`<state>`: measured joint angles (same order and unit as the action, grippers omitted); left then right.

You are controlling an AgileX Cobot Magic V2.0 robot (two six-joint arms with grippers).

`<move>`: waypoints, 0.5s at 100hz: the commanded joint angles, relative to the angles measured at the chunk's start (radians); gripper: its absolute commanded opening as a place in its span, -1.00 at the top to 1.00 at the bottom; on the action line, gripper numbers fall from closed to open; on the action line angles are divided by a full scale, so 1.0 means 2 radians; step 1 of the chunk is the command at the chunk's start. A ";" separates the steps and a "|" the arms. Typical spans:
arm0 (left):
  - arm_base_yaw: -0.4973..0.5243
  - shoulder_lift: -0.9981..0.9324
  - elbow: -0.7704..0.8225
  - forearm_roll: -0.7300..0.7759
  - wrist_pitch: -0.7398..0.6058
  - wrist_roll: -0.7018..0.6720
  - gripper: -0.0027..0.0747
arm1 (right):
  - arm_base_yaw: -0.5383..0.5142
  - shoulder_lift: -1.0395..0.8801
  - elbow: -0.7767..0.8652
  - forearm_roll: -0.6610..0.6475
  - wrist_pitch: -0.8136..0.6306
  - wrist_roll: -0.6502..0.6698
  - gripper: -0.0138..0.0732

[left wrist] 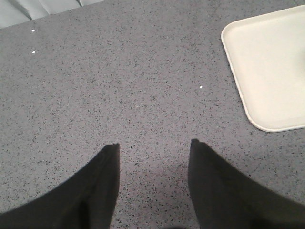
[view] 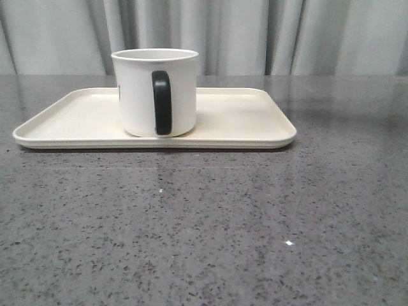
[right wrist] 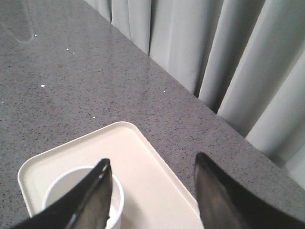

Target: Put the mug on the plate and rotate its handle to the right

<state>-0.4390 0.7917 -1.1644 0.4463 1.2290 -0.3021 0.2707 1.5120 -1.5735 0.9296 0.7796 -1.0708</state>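
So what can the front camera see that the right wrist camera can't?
Only the front view shows the mug's black handle, facing the camera, and the whole plate. Only the right wrist view shows inside the mug from above, plus the open right end effector over it. Both share the mug, plate, grey table and curtain.
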 commanded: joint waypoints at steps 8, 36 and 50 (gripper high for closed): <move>-0.002 -0.002 -0.012 0.013 -0.021 -0.006 0.06 | 0.012 0.008 -0.037 -0.003 -0.008 0.016 -0.24; -0.002 -0.001 -0.010 0.013 -0.011 -0.006 0.51 | 0.037 0.032 -0.047 -0.014 -0.006 0.017 -0.24; -0.002 -0.001 -0.010 0.013 -0.011 -0.006 0.97 | 0.039 0.041 -0.047 -0.015 -0.004 0.018 -0.24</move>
<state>-0.4390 0.7917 -1.1621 0.4463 1.2552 -0.3046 0.3474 1.6244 -1.6330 0.8706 0.8023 -1.0365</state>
